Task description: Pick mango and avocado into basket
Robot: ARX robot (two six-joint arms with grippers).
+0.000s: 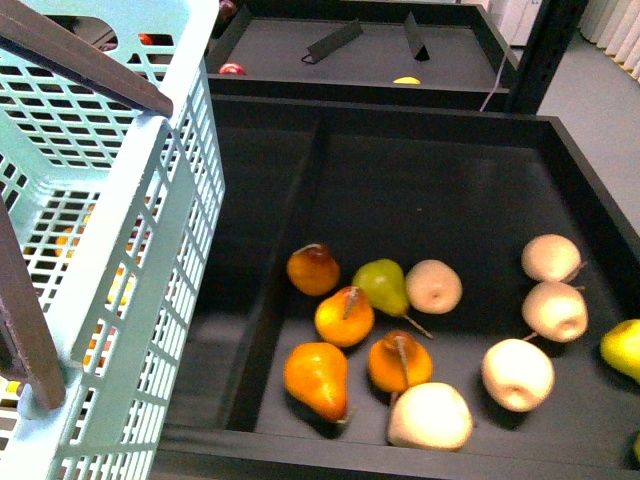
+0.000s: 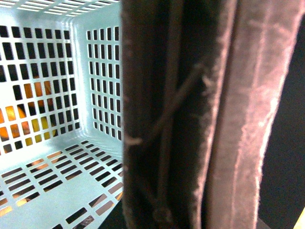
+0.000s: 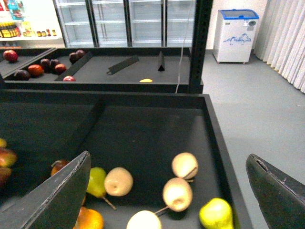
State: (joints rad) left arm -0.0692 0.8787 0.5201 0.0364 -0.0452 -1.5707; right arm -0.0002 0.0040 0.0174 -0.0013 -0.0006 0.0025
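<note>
Right gripper (image 3: pixel 167 157) spread wide, empty, over the black bin (image 1: pixel 420 180) beside your pale turquoise slotted plastic basket (image 1: pixel 150 200); left gripper hidden, can't tell.

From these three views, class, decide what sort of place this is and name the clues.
Probably a grocery shop or mock-up: black produce bins of loose pears, glass-door fridges, a shopping basket.

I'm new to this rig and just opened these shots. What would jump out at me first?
The turquoise basket fills the left of the front view, with its brown handle slanting across the top corner. Beside it, a black bin holds a cluster of orange fruit, one green pear and several pale fruit, all toward its near edge.
</note>
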